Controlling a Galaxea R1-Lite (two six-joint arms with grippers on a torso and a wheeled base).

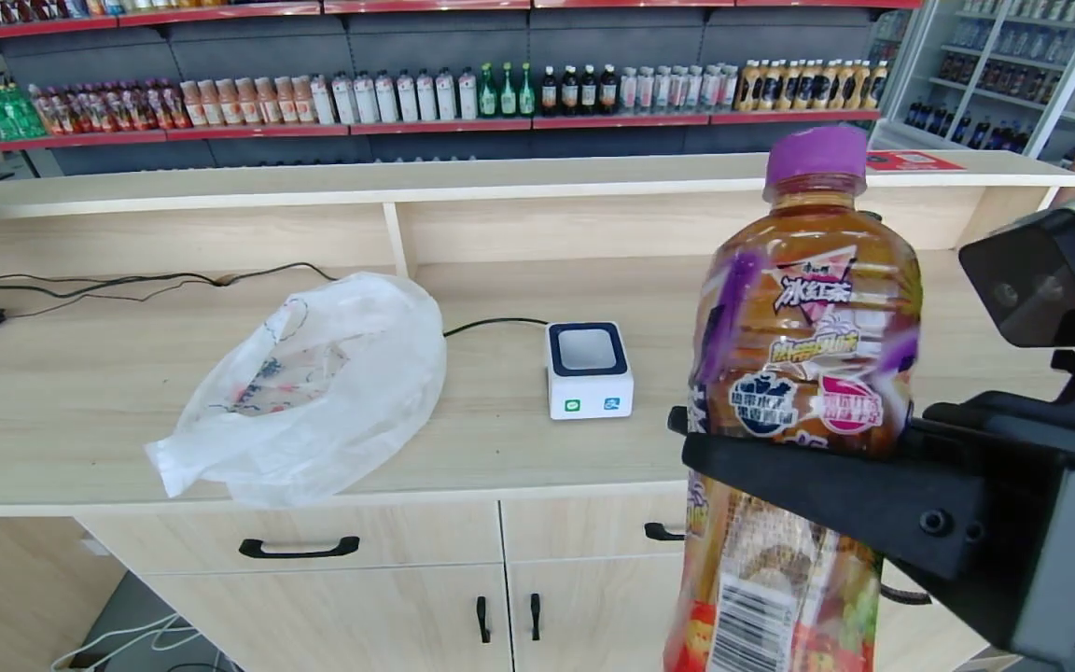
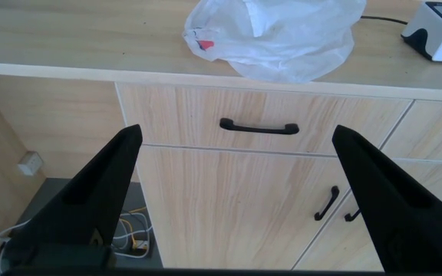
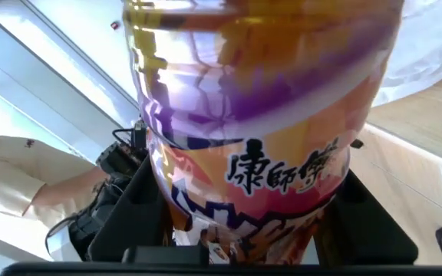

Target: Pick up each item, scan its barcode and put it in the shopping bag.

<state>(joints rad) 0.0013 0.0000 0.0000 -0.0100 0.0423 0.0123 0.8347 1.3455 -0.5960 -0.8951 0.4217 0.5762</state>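
Observation:
My right gripper (image 1: 780, 457) is shut on a bottle (image 1: 803, 373) of amber tea with a purple cap, held upright in the air close to the head camera, in front of the counter's right part. A barcode shows low on its label. The same bottle (image 3: 259, 130) stands between the right fingers (image 3: 136, 207). A white barcode scanner (image 1: 589, 371) with a dark window sits on the counter, left of the bottle. The white plastic shopping bag (image 1: 309, 387) lies crumpled further left. My left gripper (image 2: 236, 199) is open, low in front of the cabinet drawer, the bag (image 2: 282, 34) above it.
The wooden counter (image 1: 71, 401) has a raised back ledge, a scanner cable and thin wires at the back left. Drawers and cabinet doors with black handles (image 1: 299, 548) are below. Shelves of bottled drinks (image 1: 407, 93) line the wall behind.

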